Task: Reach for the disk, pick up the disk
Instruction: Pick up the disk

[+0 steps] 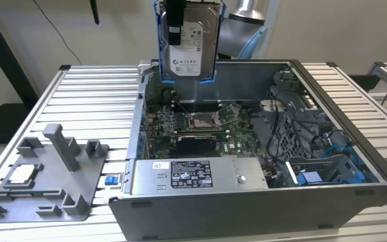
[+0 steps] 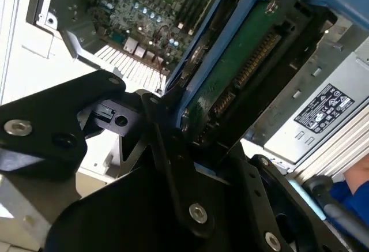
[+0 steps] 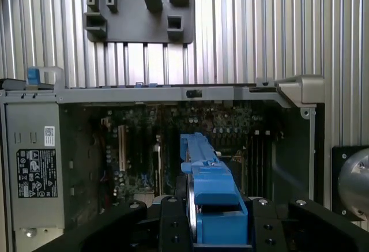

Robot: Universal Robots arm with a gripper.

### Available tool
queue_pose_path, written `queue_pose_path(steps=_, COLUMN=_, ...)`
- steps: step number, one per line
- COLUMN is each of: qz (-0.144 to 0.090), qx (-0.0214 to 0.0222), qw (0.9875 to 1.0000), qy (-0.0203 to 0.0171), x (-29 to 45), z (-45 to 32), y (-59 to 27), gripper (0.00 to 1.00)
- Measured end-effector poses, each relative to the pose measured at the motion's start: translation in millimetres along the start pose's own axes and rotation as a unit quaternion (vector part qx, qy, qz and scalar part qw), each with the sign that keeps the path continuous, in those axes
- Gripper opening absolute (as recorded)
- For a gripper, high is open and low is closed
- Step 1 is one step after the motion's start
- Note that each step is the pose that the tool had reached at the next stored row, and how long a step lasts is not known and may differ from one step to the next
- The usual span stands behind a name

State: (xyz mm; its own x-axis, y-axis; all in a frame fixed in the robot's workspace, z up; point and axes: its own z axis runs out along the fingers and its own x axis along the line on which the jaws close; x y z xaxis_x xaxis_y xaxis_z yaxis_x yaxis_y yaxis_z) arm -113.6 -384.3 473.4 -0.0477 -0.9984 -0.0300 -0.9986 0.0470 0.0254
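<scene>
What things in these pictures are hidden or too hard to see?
- The top of the disk: cut off by the exterior view's upper edge.
- The disk's label side in the first wrist view: it is edge-on there, so its blue frame faces the camera.
- The hand in the second wrist view: shut on the disk, but its contact points sit behind dark links.

In the exterior view the top of the disk (image 1: pixel 190 43) is cut off by the picture's upper edge, and a black finger of the gripper (image 1: pixel 175 22) hides part of its label. The arm (image 1: pixel 247 27) behind it is also cut off above. In the first wrist view the disk's blue frame (image 3: pixel 210 191) shows edge-on, its faces hidden.
</scene>
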Motion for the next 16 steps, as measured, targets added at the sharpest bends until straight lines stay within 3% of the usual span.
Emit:
queue_pose_path(steps=5, qz=0.000, qx=-0.0005, qw=1.0000, qy=0.0000, x=-0.7, z=-0.3, y=-14.1, gripper=0.00)
queue_pose_path(steps=16, qz=0.000, qx=-0.0010, qw=1.0000, qy=0.0001, x=-1.7, z=-0.9, y=-36.3, gripper=0.00)
